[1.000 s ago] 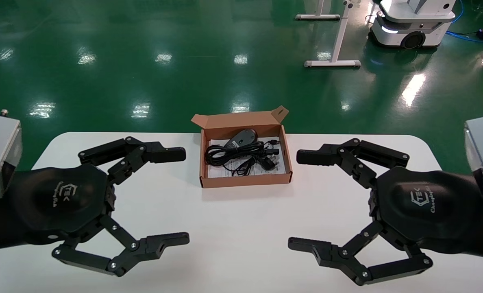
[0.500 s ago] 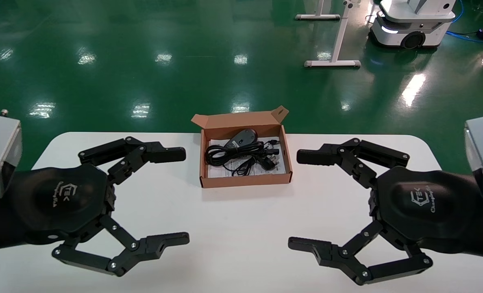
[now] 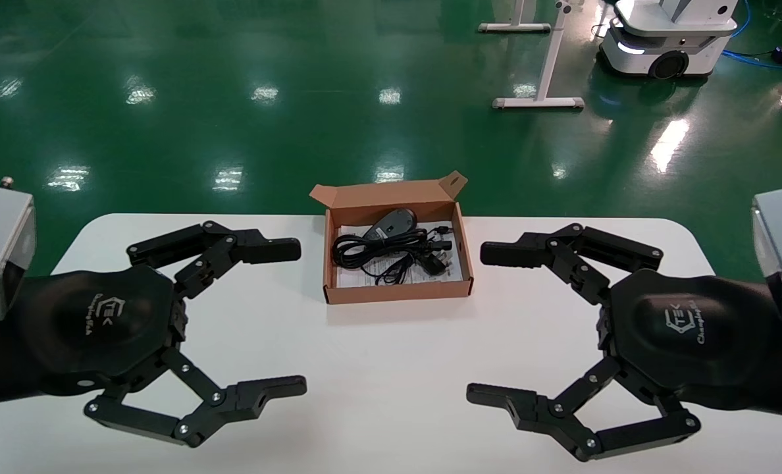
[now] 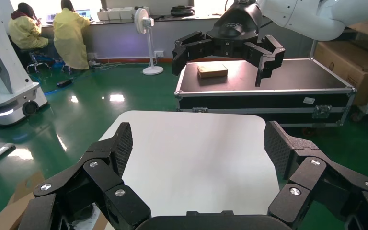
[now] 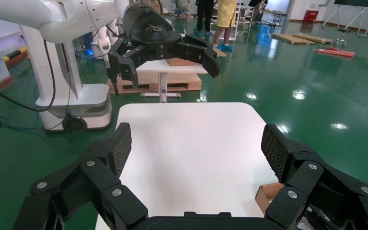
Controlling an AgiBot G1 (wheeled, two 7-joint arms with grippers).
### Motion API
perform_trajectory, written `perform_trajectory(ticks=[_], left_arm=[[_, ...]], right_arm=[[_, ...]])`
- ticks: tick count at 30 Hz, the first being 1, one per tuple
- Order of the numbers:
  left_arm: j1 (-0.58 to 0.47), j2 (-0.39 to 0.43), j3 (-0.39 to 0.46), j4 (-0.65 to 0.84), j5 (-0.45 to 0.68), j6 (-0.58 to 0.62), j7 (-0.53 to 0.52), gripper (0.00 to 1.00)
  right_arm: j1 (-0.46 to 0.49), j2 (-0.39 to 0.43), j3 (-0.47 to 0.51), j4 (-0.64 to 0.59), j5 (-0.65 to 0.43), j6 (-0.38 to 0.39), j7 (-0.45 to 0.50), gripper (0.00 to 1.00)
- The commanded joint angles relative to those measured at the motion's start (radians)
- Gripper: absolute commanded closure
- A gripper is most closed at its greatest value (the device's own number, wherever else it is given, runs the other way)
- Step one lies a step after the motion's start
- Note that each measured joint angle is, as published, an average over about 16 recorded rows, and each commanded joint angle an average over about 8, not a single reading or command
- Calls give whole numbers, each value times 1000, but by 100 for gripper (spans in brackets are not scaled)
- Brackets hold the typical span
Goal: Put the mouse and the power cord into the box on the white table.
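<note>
The small black oval computer mouse and the thick black power cord in its looped bundle both lay inside the shallow brown cardboard box, which sat with its flap lid open at the far middle of the large white table. The mouse rested at the box's far end, touching the cord bundle, over a white printed sheet.

The left gripper hovered above the table on the box's left, fingers spread wide and holding nothing. The right gripper mirrored it on the right, equally wide and empty.

By the look of it, the task was already done. Were either item handled again, the mouse would likely be light, rigid and smooth-shelled, best pinched across its narrow sides, with its thin wire trailing. The cord would probably be limp and springy, liable to uncoil; gripping across several loops at the bundle's middle seemed safest. The cardboard walls looked thin and easily pushed.
</note>
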Motion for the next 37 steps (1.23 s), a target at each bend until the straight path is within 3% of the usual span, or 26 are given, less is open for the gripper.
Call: perform_trajectory(ticks=[1, 37], left_arm=[[0, 0, 0, 0, 0, 0, 0, 0], [0, 0, 0, 0, 0, 0, 0, 0]], right_arm=[[0, 0, 0, 0, 0, 0, 0, 0], [0, 0, 0, 0, 0, 0, 0, 0]])
